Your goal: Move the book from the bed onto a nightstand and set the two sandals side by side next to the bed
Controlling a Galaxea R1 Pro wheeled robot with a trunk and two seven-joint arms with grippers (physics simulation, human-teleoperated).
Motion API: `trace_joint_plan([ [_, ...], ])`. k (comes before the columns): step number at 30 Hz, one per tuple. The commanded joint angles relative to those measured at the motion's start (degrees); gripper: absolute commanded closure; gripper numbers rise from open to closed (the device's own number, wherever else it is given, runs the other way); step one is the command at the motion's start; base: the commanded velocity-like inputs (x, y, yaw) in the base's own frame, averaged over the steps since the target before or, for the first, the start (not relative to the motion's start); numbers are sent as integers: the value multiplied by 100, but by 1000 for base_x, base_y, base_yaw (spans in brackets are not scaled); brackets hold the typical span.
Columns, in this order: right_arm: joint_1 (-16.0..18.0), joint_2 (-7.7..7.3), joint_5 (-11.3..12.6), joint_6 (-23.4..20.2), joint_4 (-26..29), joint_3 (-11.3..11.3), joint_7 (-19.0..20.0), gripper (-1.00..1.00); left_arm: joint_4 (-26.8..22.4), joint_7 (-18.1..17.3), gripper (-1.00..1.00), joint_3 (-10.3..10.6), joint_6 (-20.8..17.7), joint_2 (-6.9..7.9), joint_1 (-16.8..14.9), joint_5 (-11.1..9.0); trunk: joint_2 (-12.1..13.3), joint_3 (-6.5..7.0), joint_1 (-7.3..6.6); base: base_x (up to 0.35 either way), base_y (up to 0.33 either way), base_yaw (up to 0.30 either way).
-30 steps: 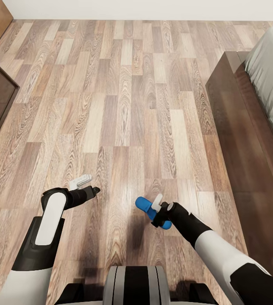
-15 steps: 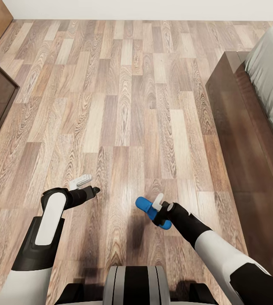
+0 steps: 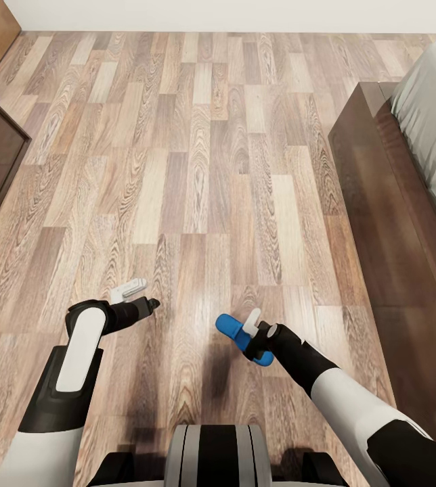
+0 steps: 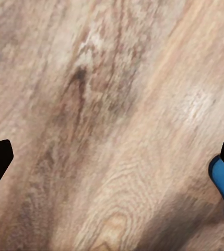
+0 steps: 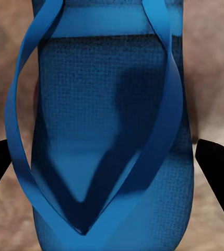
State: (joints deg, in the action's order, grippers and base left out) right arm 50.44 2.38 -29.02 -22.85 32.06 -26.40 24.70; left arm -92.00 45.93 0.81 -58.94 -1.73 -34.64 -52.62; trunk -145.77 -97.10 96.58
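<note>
1. The right pincer (image 3: 253, 336) pinches one blue sandal (image 3: 235, 333) above the wood floor (image 3: 198, 169).
2. The left pincer (image 3: 137, 295) is spread wide, holding nothing.
3. The bed (image 3: 407, 223) stands at the right.

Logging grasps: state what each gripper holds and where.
Right gripper: bright blue flip-flop sandal, apparently gripped at its edges, contact unclear. Left gripper: open, nothing.

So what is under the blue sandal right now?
Wooden floor lies beneath the sandal, which the right pincer holds; its shadow darkens the planks. Whether the sole touches the floor cannot be told.
</note>
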Motion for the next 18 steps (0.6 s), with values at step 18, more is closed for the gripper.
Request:
trace_joint_plan([
  [18, 1, -15, -44, -9, 84, -5, 68, 100, -4, 67, -100, 11, -8, -11, 65, -43, 3, 63, -9, 0, 0, 0],
])
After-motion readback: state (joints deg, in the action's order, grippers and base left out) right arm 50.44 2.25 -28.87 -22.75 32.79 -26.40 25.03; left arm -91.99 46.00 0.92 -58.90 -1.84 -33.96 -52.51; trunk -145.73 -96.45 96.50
